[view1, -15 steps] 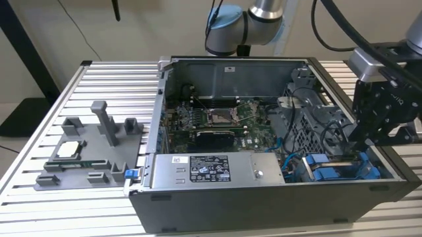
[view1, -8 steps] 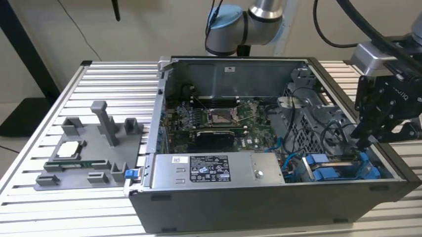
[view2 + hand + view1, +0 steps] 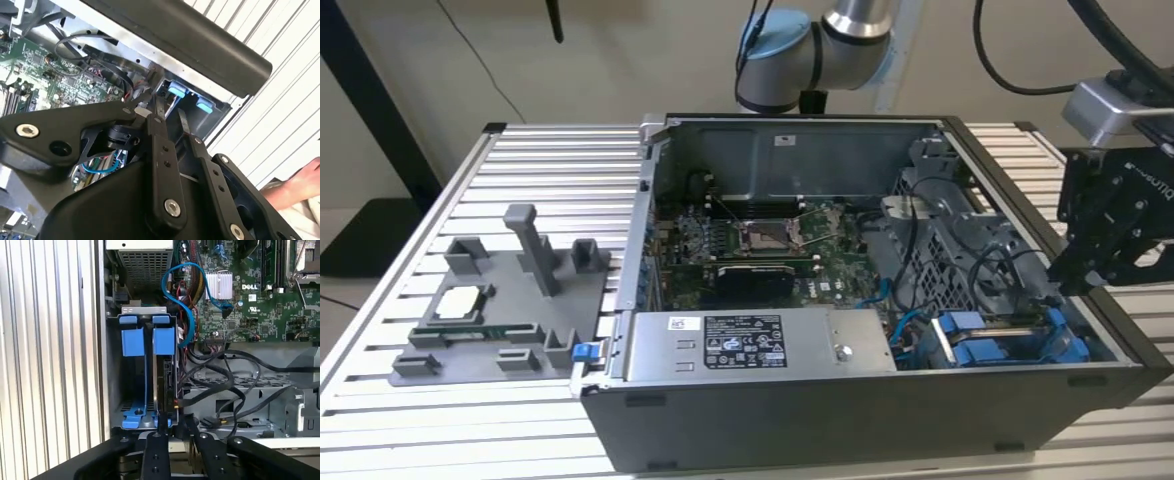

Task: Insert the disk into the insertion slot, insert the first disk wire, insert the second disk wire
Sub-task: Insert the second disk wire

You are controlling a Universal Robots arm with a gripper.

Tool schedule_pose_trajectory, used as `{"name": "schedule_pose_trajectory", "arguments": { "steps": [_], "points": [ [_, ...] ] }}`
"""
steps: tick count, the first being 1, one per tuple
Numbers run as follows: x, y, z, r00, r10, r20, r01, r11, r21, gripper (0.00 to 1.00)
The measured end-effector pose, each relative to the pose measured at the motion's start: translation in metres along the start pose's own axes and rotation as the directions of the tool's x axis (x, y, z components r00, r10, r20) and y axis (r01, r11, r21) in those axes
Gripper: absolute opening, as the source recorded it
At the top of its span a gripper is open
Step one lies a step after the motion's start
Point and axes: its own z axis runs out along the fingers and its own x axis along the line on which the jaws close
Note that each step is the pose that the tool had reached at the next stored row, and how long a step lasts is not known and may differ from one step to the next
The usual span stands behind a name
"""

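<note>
I see the disk (image 3: 166, 375) seated on edge in the insertion slot (image 3: 114, 385) of the drive cage, clipped in its blue frame (image 3: 164, 340). My claw (image 3: 175, 424) hangs just by the disk's end, near black cables (image 3: 225, 371). It is spread open. The silver power-supply box (image 3: 854, 345) carries a white printed label (image 3: 747, 342), but I cannot make out its print.

Disk (image 3: 165, 385) is standing on edge, seated in the insertion slot (image 3: 131, 407) of the cage, blue frame tab (image 3: 164, 340) showing.
</note>
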Motion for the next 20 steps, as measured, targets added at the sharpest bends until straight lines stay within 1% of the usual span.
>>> {"name": "schedule_pose_trajectory", "arguments": {
  "steps": [3, 5, 8, 10, 13, 15, 17, 18, 20],
  "points": [
    [-0.0006, -0.0099, 0.0, 1.0, 0.0, -0.001, 0.0, 1.0, -0.008, 1.0],
    [-0.0007, -0.0131, 0.0004, 1.0, 0.003, -0.0009, -0.003, 0.9999, -0.0097, 1.0],
    [-0.0023, -0.0153, 0.0007, 0.9999, 0.012, -0.001, -0.012, 0.9999, -0.0121, 1.0],
    [-0.003, -0.0157, 0.0008, 0.9998, 0.02, -0.0008, -0.02, 0.9997, -0.0121, 1.0],
    [-0.0033, -0.0158, 0.0007, 0.9994, 0.034, 0.0027, -0.034, 0.9993, -0.0118, 1.0],
    [-0.0035, -0.0159, 0.0008, 0.999, 0.043, 0.0086, -0.043, 0.999, -0.012, 1.0],
    [-0.0035, -0.0159, 0.0009, 0.9986, 0.049, 0.0173, -0.049, 0.9987, -0.0127, 1.0],
    [-0.0035, -0.0159, 0.0008, 0.9984, 0.052, 0.023, -0.051, 0.9986, -0.0131, 1.0],
    [-0.0035, -0.0159, 0.001, 0.9975, 0.059, 0.0392, -0.059, 0.9982, -0.0145, 1.0]
  ]
}}
